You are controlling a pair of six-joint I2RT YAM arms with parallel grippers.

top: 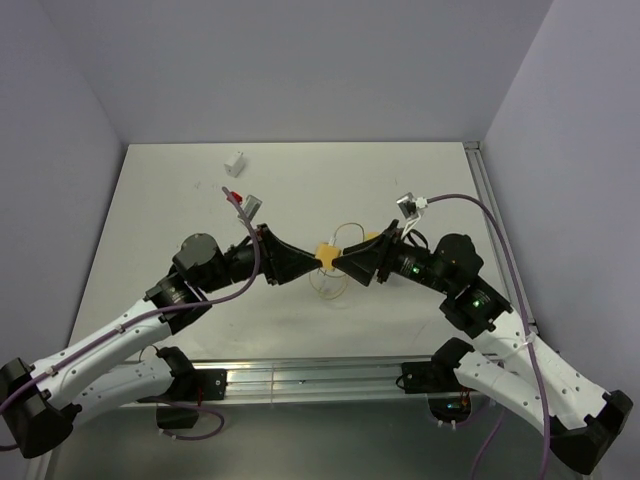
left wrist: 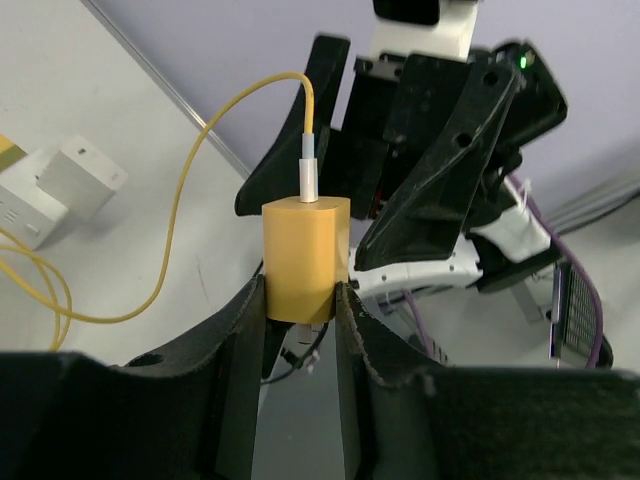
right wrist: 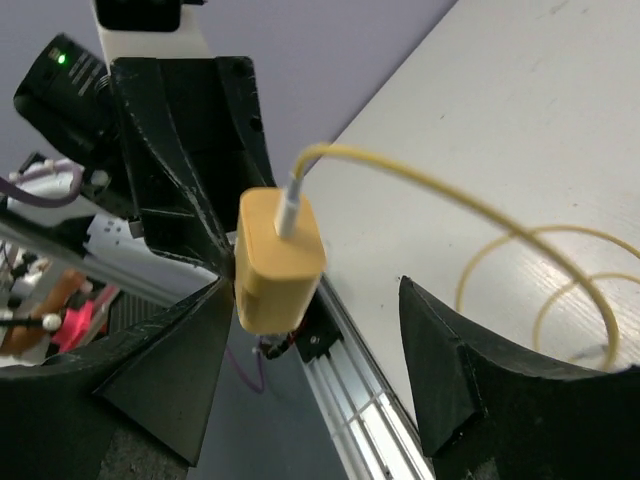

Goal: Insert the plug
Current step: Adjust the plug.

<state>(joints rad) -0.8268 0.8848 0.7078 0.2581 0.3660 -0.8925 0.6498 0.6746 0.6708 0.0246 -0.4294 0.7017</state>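
Maybe the plug is sitting too loose

Right now my left gripper (left wrist: pixel 300 300) is squeezing the small yellow plastic charger block (left wrist: pixel 305 255) by its lower sides. It is holding the block up in the air above the white table top (top: pixel 300 190), between my two arms. The short silver-and-white plug (left wrist: pixel 309 170) at the end of the thin yellow cable (left wrist: pixel 180 200) is sticking into the top of the block. I cannot tell how deep it is sitting. My right gripper (right wrist: pixel 318 295) is standing wide and holding nothing. One finger is just beside the block and the other is well apart from it.

I am thinking about three bad things. If my right arm is pulling away and a finger is catching the cable loop, the plug could be tugging out. If that near finger is bumping the block, the block could be twisting in my left grip, because I am only pinching its lower part. And if the plug is only partway in, the cable's springy pull could be working it loose.
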